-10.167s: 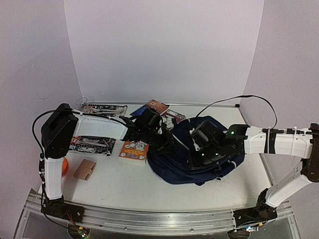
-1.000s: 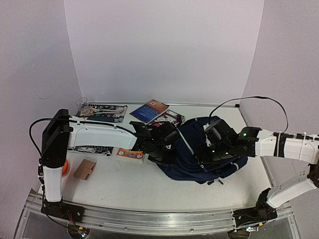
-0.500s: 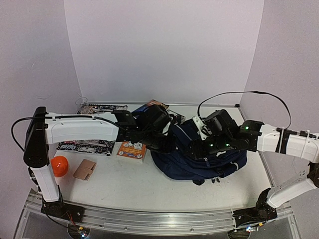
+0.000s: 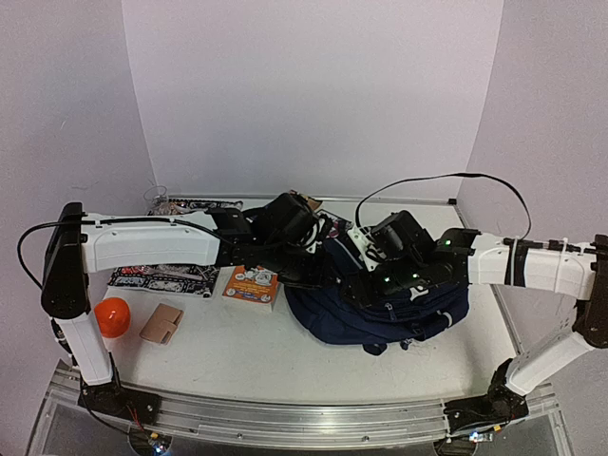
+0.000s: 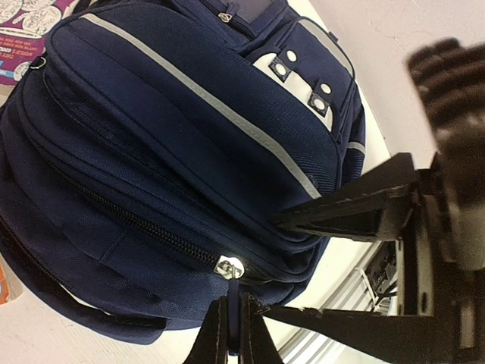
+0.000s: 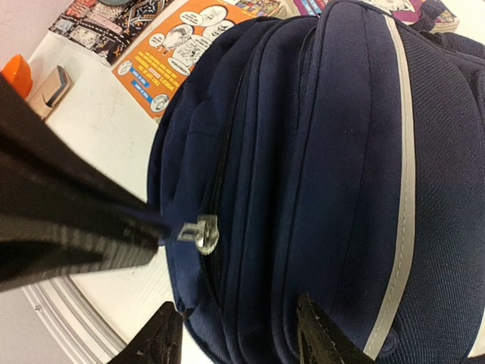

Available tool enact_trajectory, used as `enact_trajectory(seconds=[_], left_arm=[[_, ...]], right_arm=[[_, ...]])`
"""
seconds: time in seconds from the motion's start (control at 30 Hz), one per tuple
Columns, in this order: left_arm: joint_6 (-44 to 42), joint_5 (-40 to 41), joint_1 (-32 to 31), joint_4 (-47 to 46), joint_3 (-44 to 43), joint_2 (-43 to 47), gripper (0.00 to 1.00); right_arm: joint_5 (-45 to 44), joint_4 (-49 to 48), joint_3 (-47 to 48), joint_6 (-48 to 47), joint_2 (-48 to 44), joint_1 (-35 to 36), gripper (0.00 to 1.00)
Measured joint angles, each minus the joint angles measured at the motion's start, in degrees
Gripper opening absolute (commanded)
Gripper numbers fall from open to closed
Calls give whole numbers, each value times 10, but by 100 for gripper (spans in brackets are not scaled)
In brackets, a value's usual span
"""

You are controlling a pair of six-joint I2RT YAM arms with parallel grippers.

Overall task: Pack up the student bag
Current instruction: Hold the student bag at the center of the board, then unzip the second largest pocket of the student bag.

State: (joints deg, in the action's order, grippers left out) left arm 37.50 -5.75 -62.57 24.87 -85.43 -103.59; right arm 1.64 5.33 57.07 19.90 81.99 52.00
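The student bag (image 4: pixel 399 313), navy with grey stripes, lies on the table right of centre; it fills the left wrist view (image 5: pixel 189 114) and the right wrist view (image 6: pixel 341 152). My left gripper (image 5: pixel 233 334) is shut on the blue fabric pull of a silver zipper slider (image 5: pixel 227 267) at the bag's edge; from above it (image 4: pixel 318 271) sits at the bag's left side. My right gripper (image 6: pixel 239 341) is open, its fingers (image 6: pixel 318 337) straddling the bag's folded edge beside the same slider (image 6: pixel 198 231); from above it (image 4: pixel 366 285) is over the bag's top left.
An orange comic book (image 4: pixel 253 285) lies just left of the bag. Further left are a patterned black mat (image 4: pixel 161 278), an orange bowl (image 4: pixel 112 316) and a tan case (image 4: pixel 161 323). The patterned mat reaches to the back left.
Both grippers have shifted left and toward the back with the bag's left edge. The left arm's elbow has swung out left, uncovering the orange bowl. The right jaws have narrowed a little.
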Motion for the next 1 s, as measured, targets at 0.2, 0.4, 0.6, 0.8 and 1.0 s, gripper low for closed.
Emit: enact_trajectory(seconds=[0.2, 0.4, 0.6, 0.8, 1.0], left_arm=[[9, -10, 2, -13, 9, 0, 0], [15, -25, 18, -30, 30, 13, 0], [8, -42, 57, -58, 63, 44, 0], [-19, -44, 118, -75, 88, 61, 0], [-54, -66, 151, -87, 98, 60, 0]], right_arm=[[-20, -7, 1, -16, 19, 1, 3], [-30, -19, -2, -22, 16, 4, 0], [-30, -25, -36, -38, -50, 4, 0], [-23, -15, -77, -56, -138, 4, 0], [-13, -9, -109, -66, -226, 4, 0]])
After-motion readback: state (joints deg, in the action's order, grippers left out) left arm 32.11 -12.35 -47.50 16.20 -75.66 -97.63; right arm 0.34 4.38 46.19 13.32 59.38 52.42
